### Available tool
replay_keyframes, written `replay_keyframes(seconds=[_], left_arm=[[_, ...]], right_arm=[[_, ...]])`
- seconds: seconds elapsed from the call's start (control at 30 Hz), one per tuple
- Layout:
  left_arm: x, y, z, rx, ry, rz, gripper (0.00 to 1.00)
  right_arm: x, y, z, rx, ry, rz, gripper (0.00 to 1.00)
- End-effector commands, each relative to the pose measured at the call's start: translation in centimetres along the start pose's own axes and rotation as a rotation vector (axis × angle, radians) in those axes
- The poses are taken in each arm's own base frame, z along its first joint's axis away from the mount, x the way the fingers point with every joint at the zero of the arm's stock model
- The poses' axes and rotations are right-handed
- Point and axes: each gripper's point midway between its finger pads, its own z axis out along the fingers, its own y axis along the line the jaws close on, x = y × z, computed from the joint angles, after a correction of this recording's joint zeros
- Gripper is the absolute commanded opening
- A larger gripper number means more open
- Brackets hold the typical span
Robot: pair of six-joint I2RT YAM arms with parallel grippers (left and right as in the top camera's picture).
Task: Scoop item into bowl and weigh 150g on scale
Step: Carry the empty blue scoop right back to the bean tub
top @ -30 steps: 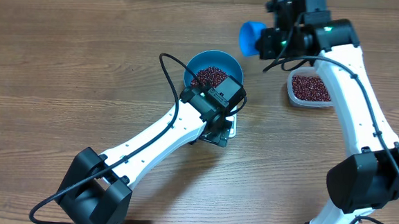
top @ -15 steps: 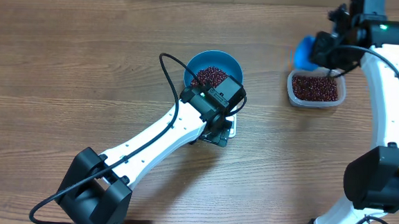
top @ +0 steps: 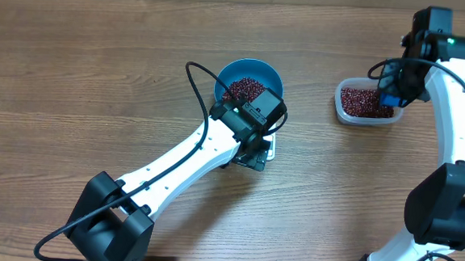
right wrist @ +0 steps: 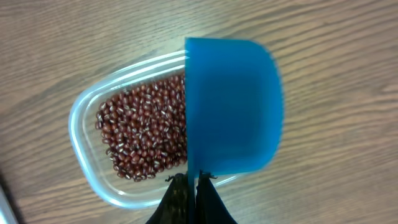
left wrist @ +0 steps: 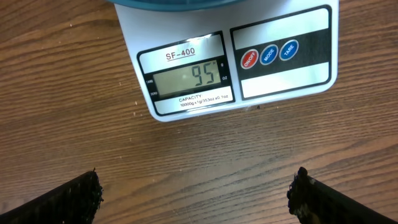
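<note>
The blue bowl (top: 249, 70) holds a heap of red-brown beans (top: 247, 89) and stands on the white scale (left wrist: 236, 62), whose display reads 95. In the overhead view my left arm covers most of the scale. My left gripper (left wrist: 196, 199) is open over bare wood just in front of the scale, with nothing between its fingers. My right gripper (right wrist: 193, 182) is shut on the thin handle of the small blue scoop (right wrist: 233, 106). The scoop hangs over the right end of the clear tub (right wrist: 87, 155), which holds more beans (right wrist: 146, 134). I cannot see inside the scoop.
The clear tub (top: 339, 105) sits at the right rear of the wooden table, a hand's width right of the bowl. A black cable (top: 196, 84) loops off my left wrist beside the bowl's left side. The arm bases stand along the front edge.
My right arm has carried the scoop rightward from beside the bowl's rim to the tub's right end. The left arm and the bowl have not moved.
</note>
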Motion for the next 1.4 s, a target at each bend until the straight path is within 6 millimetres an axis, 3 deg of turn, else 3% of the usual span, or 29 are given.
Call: replay_keyframes(seconds=[0.0, 0.23, 0.37, 0.9, 1.37], left_arm=[[-0.3, 0.5, -0.8, -0.005, -0.028, -0.021, 1.00], [-0.3, 0.5, -0.8, -0.005, -0.028, -0.021, 1.00], [-0.3, 0.5, -0.8, -0.005, -0.028, -0.021, 0.99], [-0.3, 0.5, -0.8, -0.005, -0.028, -0.021, 1.00], [-0.3, 0.5, -0.8, -0.005, -0.028, -0.021, 1.00]], right_arm=[[0.4, -0.8, 0.2, 0.048, -0.026, -0.019, 0.04], [2.0, 0.3, 3.4, -0.015, 0.004, -0.021, 0.04], [3.0, 2.1, 4.2, -0.119, 0.031, -0.022, 0.04], [4.3, 6.0, 3.5, -0.351, 0.089, -0.014, 0.04], [3.5, 6.6, 3.0, -0.437, 0.070, 0.007, 0.04]])
